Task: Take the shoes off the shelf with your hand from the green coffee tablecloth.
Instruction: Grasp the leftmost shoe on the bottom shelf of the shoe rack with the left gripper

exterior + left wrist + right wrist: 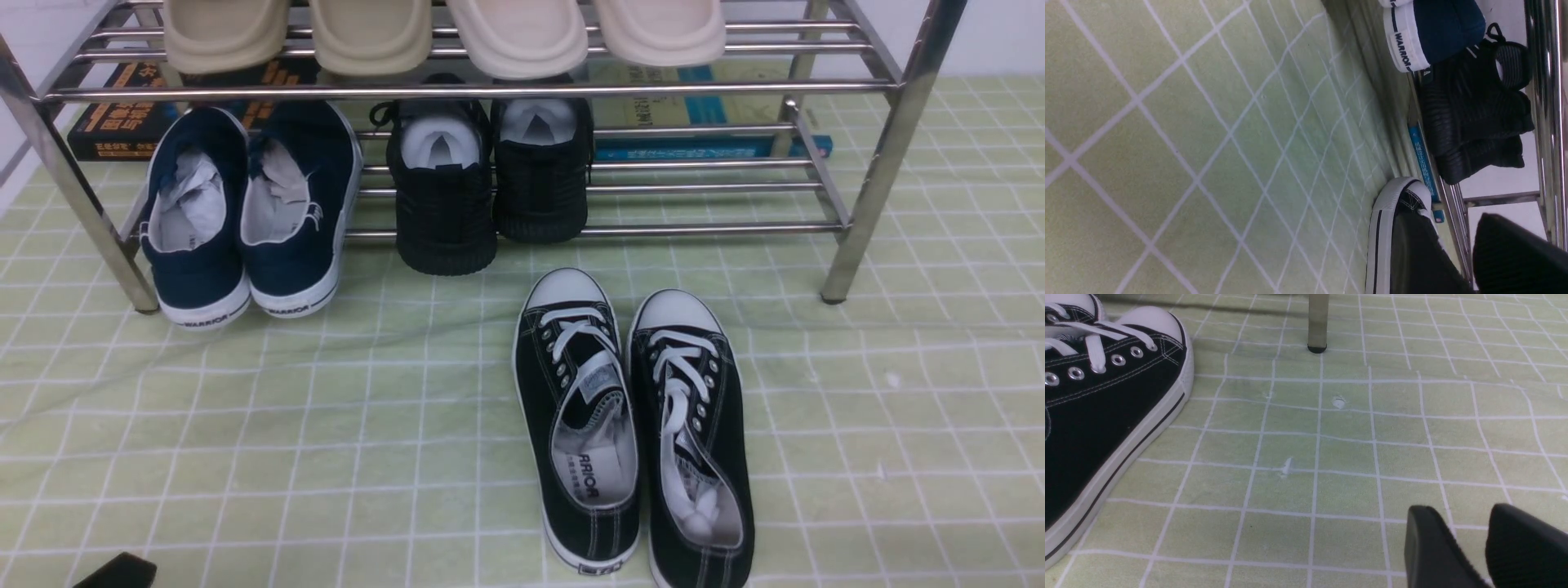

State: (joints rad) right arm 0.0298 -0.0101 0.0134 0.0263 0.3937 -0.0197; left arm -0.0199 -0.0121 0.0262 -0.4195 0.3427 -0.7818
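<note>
You had the navy shoes [245,220] at the left end of the shelf [890,147], on its lower tier, heels poking out past the front rail, black knit sneakers [490,180] just beside them. Black lace-up sneakers [629,425] lay on the green tablecloth [326,425] in front. Left tool [1453,245] sat low over the cloth, jaws parted, empty; right tool [1461,516] also parted, pinching nothing

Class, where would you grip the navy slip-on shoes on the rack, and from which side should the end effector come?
Probably the heel collars of the navy shoes, from the robot's side: heels jut out front, while the shelf rail overhangs the toes.
</note>
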